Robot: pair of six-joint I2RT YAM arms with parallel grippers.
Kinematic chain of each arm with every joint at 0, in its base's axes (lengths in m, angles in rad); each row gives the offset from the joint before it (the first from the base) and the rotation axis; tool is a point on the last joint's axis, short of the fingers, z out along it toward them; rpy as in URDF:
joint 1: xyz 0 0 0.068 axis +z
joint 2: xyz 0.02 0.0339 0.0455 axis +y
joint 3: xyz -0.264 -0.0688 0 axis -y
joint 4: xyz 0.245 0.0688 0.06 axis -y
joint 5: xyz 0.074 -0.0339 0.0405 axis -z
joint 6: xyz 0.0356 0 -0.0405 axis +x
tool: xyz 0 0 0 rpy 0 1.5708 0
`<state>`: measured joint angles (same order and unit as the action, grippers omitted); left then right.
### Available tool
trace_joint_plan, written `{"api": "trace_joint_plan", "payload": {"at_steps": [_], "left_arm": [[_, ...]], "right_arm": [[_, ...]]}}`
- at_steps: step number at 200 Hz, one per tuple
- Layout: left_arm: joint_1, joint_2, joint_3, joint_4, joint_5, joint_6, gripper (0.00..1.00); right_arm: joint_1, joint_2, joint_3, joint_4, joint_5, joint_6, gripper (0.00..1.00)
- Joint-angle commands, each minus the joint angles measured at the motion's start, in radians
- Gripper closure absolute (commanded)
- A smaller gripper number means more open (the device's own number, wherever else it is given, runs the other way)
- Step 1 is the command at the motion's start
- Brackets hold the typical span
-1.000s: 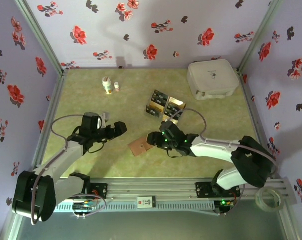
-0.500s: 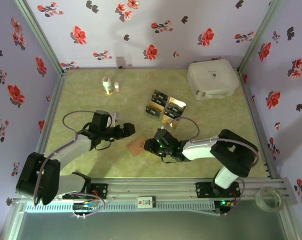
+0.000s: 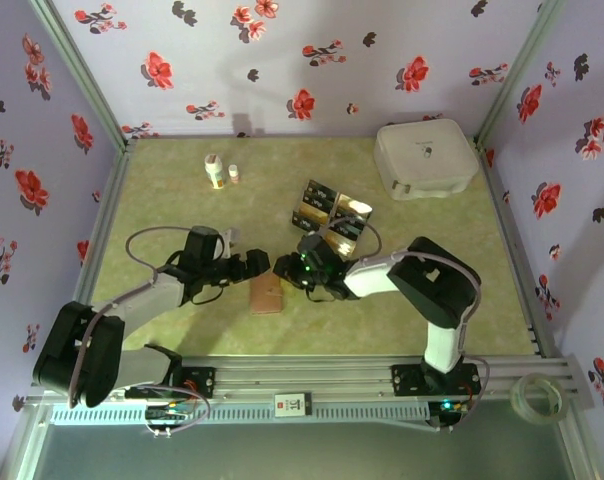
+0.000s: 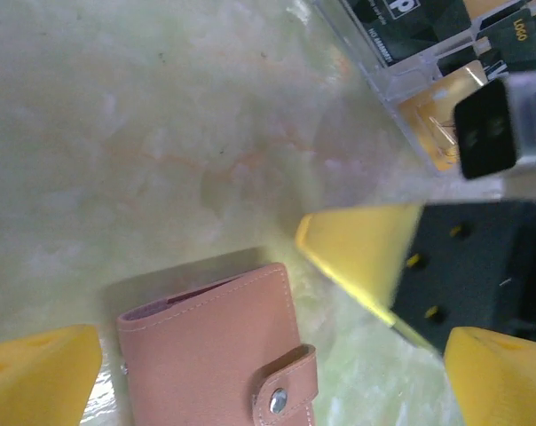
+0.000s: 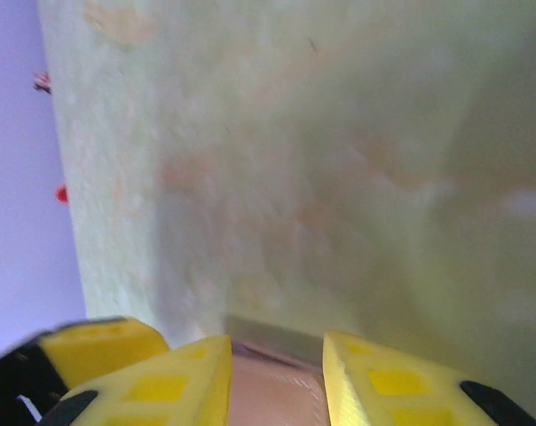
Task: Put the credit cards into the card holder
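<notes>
The left claw (image 4: 272,335) is gaping wide, straddling the closed card holder (image 4: 210,351), which is lying flat on the surface (image 3: 177,205). The right claw (image 5: 277,348) is standing narrowly parted over the holder's far edge; I cannot tell whether it is gripping. The cards (image 3: 318,197) are sitting in a tray (image 3: 357,210) just beyond, to the far right.

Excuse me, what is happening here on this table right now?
Two robot arms meet over the closed card holder, which lies flat on the table. The left gripper is open wide close to it. The right gripper has its fingers at the holder's edge; a grip cannot be confirmed. The cards sit in the clear tray behind.
</notes>
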<state>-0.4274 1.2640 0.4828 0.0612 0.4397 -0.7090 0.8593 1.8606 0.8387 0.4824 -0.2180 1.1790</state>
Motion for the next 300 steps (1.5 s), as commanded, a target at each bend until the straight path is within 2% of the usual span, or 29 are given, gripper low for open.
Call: {"api": "trace_joint_plan", "payload": {"at_steps": [1, 37, 90, 138, 208, 258, 300], "left_arm": [[-0.008, -0.018, -0.026, 0.050, -0.025, -0.030, 0.00], [-0.008, -0.044, -0.047, 0.055, -0.037, -0.046, 0.00], [-0.008, -0.081, -0.043, 0.002, -0.065, -0.054, 0.00], [-0.008, -0.055, -0.020, -0.052, -0.079, -0.037, 0.00], [-0.008, -0.038, -0.003, -0.089, -0.085, -0.014, 0.03], [-0.010, -0.004, 0.002, -0.066, -0.050, -0.012, 0.11], [-0.018, 0.039, -0.008, -0.009, -0.017, -0.029, 0.20]], "right_arm": [[-0.008, -0.035, 0.010, -0.014, -0.023, -0.051, 0.63], [0.013, -0.171, -0.102, -0.095, 0.017, -0.076, 0.59], [0.139, -0.267, -0.144, -0.217, 0.075, -0.093, 0.60], [0.212, -0.261, -0.155, -0.231, 0.136, -0.066, 0.60], [0.236, -0.205, -0.158, -0.181, 0.133, -0.042, 0.60], [0.237, -0.149, -0.131, -0.109, 0.106, -0.026, 0.66], [0.233, -0.125, -0.145, -0.060, 0.111, -0.005, 0.87]]}}
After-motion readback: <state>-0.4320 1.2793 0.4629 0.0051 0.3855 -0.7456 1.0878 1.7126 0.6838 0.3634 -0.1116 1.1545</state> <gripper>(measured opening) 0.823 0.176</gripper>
